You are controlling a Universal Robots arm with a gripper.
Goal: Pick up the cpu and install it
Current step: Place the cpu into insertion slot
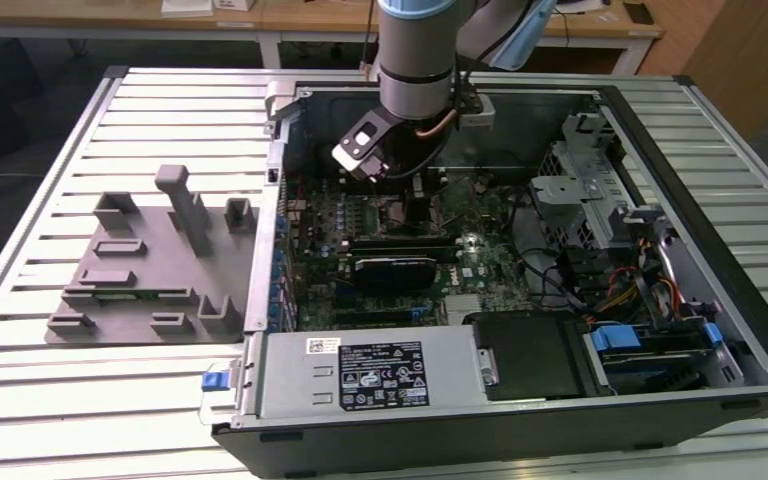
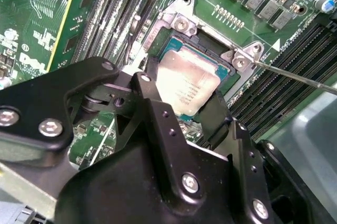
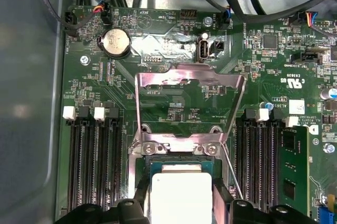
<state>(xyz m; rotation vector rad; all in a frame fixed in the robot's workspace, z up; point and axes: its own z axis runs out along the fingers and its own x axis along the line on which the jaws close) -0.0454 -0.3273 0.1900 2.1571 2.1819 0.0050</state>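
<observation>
My black two-finger gripper (image 2: 184,95) hangs off the grey robot arm (image 1: 418,70), down inside the open black desktop computer case (image 1: 704,330). The fingers (image 2: 213,116) are pressed against two opposite edges of the small flat square cpu with the shiny silver metal top (image 2: 188,79), so I'm pinching it. The chip is right over the black square socket (image 2: 209,39) on the green motherboard (image 3: 174,34). I honestly can't tell whether it's seated or just above it, and in the second wrist view it looks a touch tilted against the socket. That tilt is my main worry: if one corner goes in first or the chip is rotated slightly off, pressing down could bend the contacts underneath. There's also barely any room beside my fingers, so they could jam on the socket walls and drag the cpu sideways. The thin bare metal lever rod (image 3: 231,171) runs just beside one finger, and a nudge there could snag it. The shiny hinged metal load plate (image 3: 190,72) is flipped open just past the socket, and a bump from my wrist could knock it onto the chip. Further out, the rows of long black memory slots (image 3: 95,166) flank the socket on both sides, so any sideways slip lands on something fragile.
</observation>
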